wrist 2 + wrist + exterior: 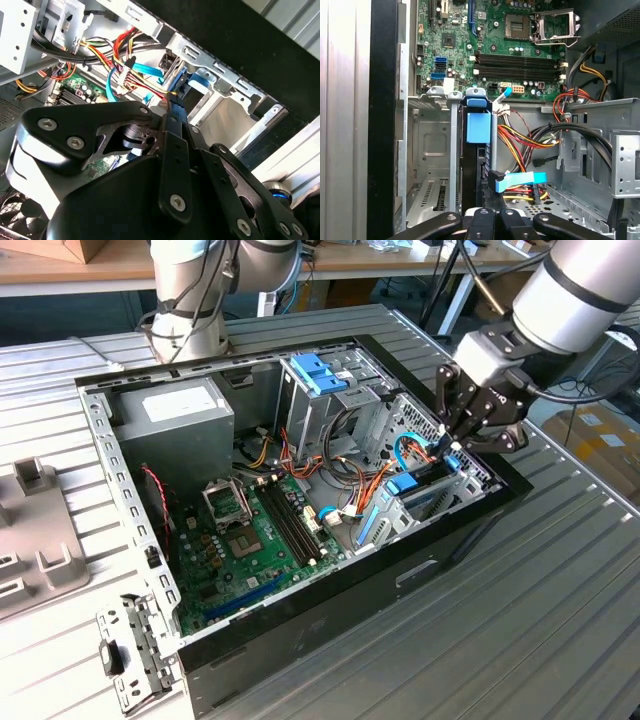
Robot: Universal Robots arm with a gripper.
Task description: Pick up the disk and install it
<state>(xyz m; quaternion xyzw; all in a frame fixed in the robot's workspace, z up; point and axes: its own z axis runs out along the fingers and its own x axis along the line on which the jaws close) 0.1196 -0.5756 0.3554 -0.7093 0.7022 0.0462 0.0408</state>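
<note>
The disk (428, 496) stands on edge in the drive cage at the exterior view's right side of the open computer case (330, 615). It shows as a dark slab (476, 160) with a bright blue carrier and end tab (479, 127). My gripper (449, 447) hovers right over the cage, fingers together. In the second wrist view its tips (173, 100) meet against the carrier's blue edge (180, 80), with nothing visible between them. In the first wrist view the gripper (490, 214) sits at the disk's end farthest from the blue tab.
A blue flat cable (520, 179) and red, yellow and orange wires (125, 65) crowd the gripper tips. An open bay (427, 150) lies beside the disk. Motherboard (250, 530), grey power-supply box (170, 415) and light-blue latch (320, 375) fill the case. A metal bracket (130, 655) lies outside.
</note>
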